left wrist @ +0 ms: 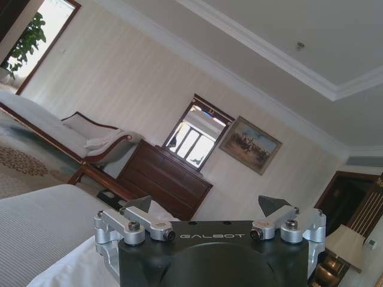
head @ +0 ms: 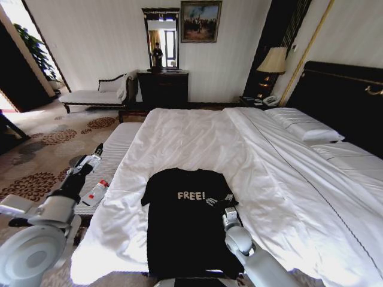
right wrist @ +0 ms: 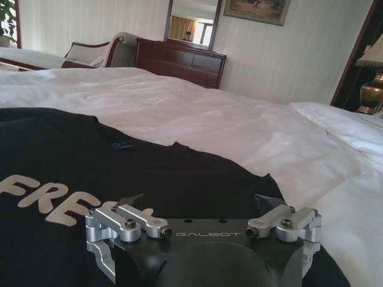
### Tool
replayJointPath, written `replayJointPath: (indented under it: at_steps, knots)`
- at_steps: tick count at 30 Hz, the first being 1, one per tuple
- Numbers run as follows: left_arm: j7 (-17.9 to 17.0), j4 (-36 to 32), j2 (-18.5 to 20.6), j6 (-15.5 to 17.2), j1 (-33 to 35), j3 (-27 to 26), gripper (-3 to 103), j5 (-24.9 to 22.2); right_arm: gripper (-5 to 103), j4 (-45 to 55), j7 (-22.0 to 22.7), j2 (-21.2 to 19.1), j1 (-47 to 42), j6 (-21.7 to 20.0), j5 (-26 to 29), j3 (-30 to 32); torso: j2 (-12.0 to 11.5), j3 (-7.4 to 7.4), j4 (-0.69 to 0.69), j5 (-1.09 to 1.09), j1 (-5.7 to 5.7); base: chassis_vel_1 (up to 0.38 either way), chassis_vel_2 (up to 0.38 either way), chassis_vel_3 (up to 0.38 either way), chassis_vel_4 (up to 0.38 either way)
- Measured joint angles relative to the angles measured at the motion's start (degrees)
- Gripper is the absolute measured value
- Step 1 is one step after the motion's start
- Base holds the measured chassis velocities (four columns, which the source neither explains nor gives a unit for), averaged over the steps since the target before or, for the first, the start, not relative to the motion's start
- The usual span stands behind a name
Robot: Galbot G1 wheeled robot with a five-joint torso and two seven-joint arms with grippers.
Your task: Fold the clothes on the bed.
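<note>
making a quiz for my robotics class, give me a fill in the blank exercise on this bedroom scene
1. The white lettering on the black short-sleeved cotton T-shirt reads ____.
2. The T-shirt lies spread flat on the large white-sheeted bed with its collar pointing toward the ____ wooden dresser.
3. The right tool, fingers open, is over the T-shirt's ____ sleeve.
4. The open left tool hangs beside the bed, above the ____ bench.

Missing words: FREE!; dark; right; pale
</note>
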Motion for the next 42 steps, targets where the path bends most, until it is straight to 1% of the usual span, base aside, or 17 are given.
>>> replayJointPath:
  at_steps: [8, 15, 18, 19, 21, 22, 24, 25, 27, 29, 30, 33, 34, 36, 39, 41, 42]
  knots:
    - [-0.2, 0.1, 0.2, 0.1, 0.5, -1.0, 100, -0.4, 100, -1.3, -0.2, 0.9, -0.2, 0.0, 0.2, -1.3, 0.0, 0.00, 0.00, 0.00, 0.00, 0.000, 0.000, 0.000, 0.000]
    - [-0.7, 0.1, 0.5, 0.3, 0.5, -1.8, 100, -2.1, 101, -3.5, 2.0, 1.5, 0.2, -1.4, 0.7, -0.8, 0.0, 0.00, 0.00, 0.00, 0.00, 0.000, 0.000, 0.000, 0.000]
    - [-0.9, 0.1, 0.4, 0.3, 0.7, -1.8, 100, -2.6, 86, -3.7, 2.7, 1.3, 0.3, -1.8, 1.3, -0.4, 0.0, 0.00, 0.00, 0.00, 0.00, 0.000, 0.000, 0.000, 0.000]
    - [-0.9, 0.1, 0.4, 0.3, 0.7, -1.8, 100, -2.6, 86, -3.7, 2.7, 1.3, 0.3, -1.8, 1.3, -0.4, 0.0, 0.00, 0.00, 0.00, 0.00, 0.000, 0.000, 0.000, 0.000]
    - [-0.9, 0.1, 0.4, 0.3, 0.7, -1.6, 100, -2.9, 75, -4.1, 2.8, 1.1, 0.6, -1.8, 1.3, -0.1, 0.0, 0.00, 0.00, 0.00, 0.00, 0.000, 0.000, 0.000, 0.000]
    - [-1.0, 0.1, 0.4, 0.3, 0.6, -1.5, 100, -3.0, 75, -4.3, 2.8, 1.1, 0.7, -1.8, 1.3, 0.0, 0.0, 0.00, 0.00, 0.00, 0.00, 0.000, 0.000, 0.000, 0.000]
    - [-1.0, 0.1, 0.4, 0.3, 0.5, -1.3, 100, -3.2, 64, -4.6, 2.8, 1.0, 1.0, -1.8, 1.4, 0.1, 0.0, 0.00, 0.00, 0.00, 0.00, 0.000, 0.000, 0.000, 0.000]
    - [-1.0, 0.1, 0.4, 0.3, 0.5, -1.3, 100, -3.2, 64, -4.6, 2.8, 1.0, 1.0, -1.8, 1.4, 0.1, 0.0, 0.00, 0.00, 0.00, 0.00, 0.000, 0.000, 0.000, 0.000]
    - [-1.1, 0.1, 0.4, 0.4, 0.5, -1.1, 100, -3.5, 53, -5.0, 2.8, 0.8, 1.3, -1.8, 1.4, 0.3, 0.0, 0.00, 0.00, 0.00, 0.00, 0.000, 0.000, 0.000, 0.000]
    - [-1.2, 0.1, 0.4, 0.4, 0.4, -0.9, 100, -3.7, 48, -5.3, 2.7, 0.8, 1.5, -1.8, 1.5, 0.4, 0.0, 0.00, 0.00, 0.01, 0.00, 0.000, 0.000, 0.000, 0.000]
    - [-1.2, 0.1, 0.4, 0.4, 0.4, -0.9, 100, -3.7, 48, -5.3, 2.7, 0.8, 1.5, -1.8, 1.5, 0.4, 0.0, 0.00, 0.00, 0.01, 0.00, 0.000, 0.000, 0.000, 0.000]
    - [-1.2, 0.2, 0.4, 0.4, 0.2, -0.4, 100, -3.7, 32, -5.4, 2.4, 0.9, 1.7, -1.5, 1.7, 0.7, 0.0, 0.00, 0.00, 0.00, 0.00, 0.000, 0.000, 0.000, 0.000]
    - [-1.2, 0.2, 0.4, 0.4, 0.2, -0.4, 100, -3.7, 32, -5.4, 2.4, 0.9, 1.7, -1.5, 1.7, 0.7, 0.0, 0.00, 0.00, 0.00, 0.00, 0.000, 0.000, 0.000, 0.000]
    - [-1.2, 0.1, 0.3, 0.4, 0.2, -0.3, 100, -3.6, 20, -5.4, 2.1, 0.9, 1.8, -1.1, 1.7, 0.8, 0.0, 0.00, 0.00, 0.00, 0.00, 0.000, 0.000, 0.000, 0.000]
    - [-1.2, 0.1, 0.3, 0.4, 0.1, -0.1, 100, -3.6, 15, -5.4, 1.7, 0.8, 2.0, -0.8, 1.7, 0.9, 0.0, 0.00, 0.00, 0.00, 0.00, 0.000, 0.000, 0.000, 0.000]
    - [-1.2, 0.2, 0.3, 0.4, 0.1, 0.0, 100, -3.6, 5, -5.4, 1.4, 0.8, 2.2, -0.6, 1.9, 1.0, 0.0, 0.00, 0.00, 0.00, 0.00, 0.000, 0.000, 0.000, 0.000]
    - [-1.3, 0.2, 0.2, 0.4, 0.1, 0.2, 100, -3.5, 2, -5.4, 1.3, 0.8, 2.3, -0.4, 2.0, 1.1, 0.0, 0.00, 0.00, 0.00, 0.00, 0.000, 0.000, 0.000, 0.000]
